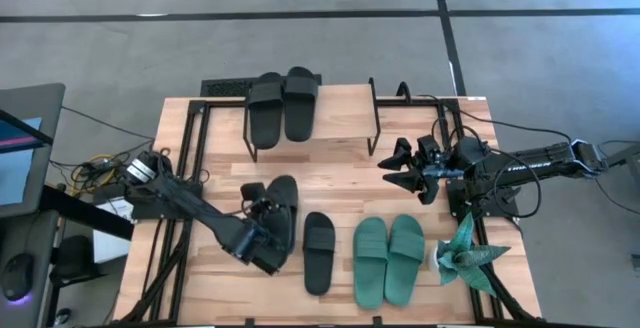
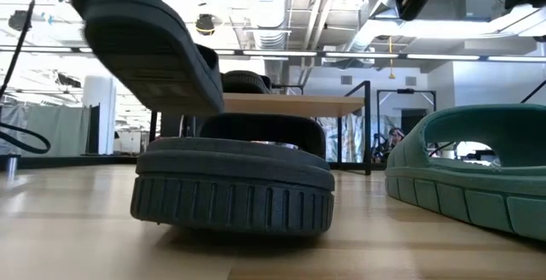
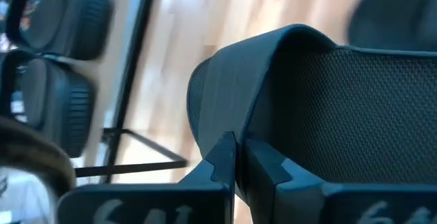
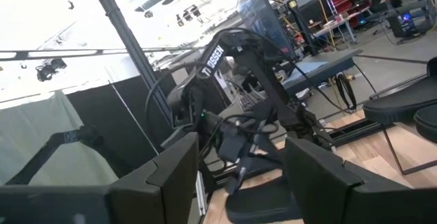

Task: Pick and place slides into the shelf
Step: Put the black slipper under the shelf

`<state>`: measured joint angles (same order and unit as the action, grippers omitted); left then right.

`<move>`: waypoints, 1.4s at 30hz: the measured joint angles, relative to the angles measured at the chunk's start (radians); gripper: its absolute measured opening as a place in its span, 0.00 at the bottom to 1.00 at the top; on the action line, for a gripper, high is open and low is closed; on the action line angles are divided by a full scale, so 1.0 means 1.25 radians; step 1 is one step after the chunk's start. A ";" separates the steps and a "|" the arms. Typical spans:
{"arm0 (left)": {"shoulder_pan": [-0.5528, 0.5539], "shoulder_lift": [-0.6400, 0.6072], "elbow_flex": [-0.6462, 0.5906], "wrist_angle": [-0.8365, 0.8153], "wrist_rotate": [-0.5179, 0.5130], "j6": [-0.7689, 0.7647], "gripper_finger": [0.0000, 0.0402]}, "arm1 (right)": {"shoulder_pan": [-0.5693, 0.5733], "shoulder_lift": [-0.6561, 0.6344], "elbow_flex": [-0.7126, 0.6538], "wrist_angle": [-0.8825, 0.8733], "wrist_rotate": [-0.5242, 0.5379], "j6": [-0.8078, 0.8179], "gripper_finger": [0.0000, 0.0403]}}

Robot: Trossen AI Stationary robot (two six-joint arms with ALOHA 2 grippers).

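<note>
My left gripper (image 1: 262, 218) is shut on a black slide (image 1: 283, 203) over the table's middle left. The low view shows that slide (image 2: 145, 49) raised and tilted above another black slide (image 2: 235, 182), which lies flat on its sole on the table (image 1: 318, 251). Two teal-green slides (image 1: 388, 258) lie side by side to its right. Two more black slides (image 1: 283, 103) rest on the shelf's wooden top (image 1: 340, 118) at the far edge. My right gripper (image 1: 392, 173) hovers open beside the shelf's right end, touching nothing. My left gripper pinches the black slide's wide strap by its edge (image 3: 229, 125) between the two shut fingers (image 3: 263, 166). It comes slanting from the table's left side. The slide is lifted clear of the table and tilted.
A spiky teal paper plant (image 1: 465, 253) stands near the table's right near corner, beside the teal slides. The shelf's black metal legs (image 1: 374, 118) rise at the right of its top. Bare shelf top lies to the right of the two black slides.
</note>
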<state>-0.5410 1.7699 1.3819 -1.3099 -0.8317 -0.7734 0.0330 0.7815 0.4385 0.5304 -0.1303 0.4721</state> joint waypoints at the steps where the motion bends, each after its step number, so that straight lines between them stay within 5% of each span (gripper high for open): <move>1: 0.009 0.000 0.000 -0.003 -0.004 0.000 0.00 | 0.000 0.000 0.000 0.000 0.000 0.000 0.50; 21: 0.173 -0.001 -0.228 0.170 0.028 0.145 0.01 | 0.000 0.000 0.000 -0.001 -0.003 0.006 0.50; 42: 0.192 -0.001 -0.251 0.204 0.037 0.136 0.34 | 0.000 0.000 0.000 -0.026 -0.001 0.005 0.50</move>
<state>-0.3015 1.7687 1.0676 -1.0555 -0.7855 -0.6041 0.0326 0.7818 0.4385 0.4984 -0.1318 0.4789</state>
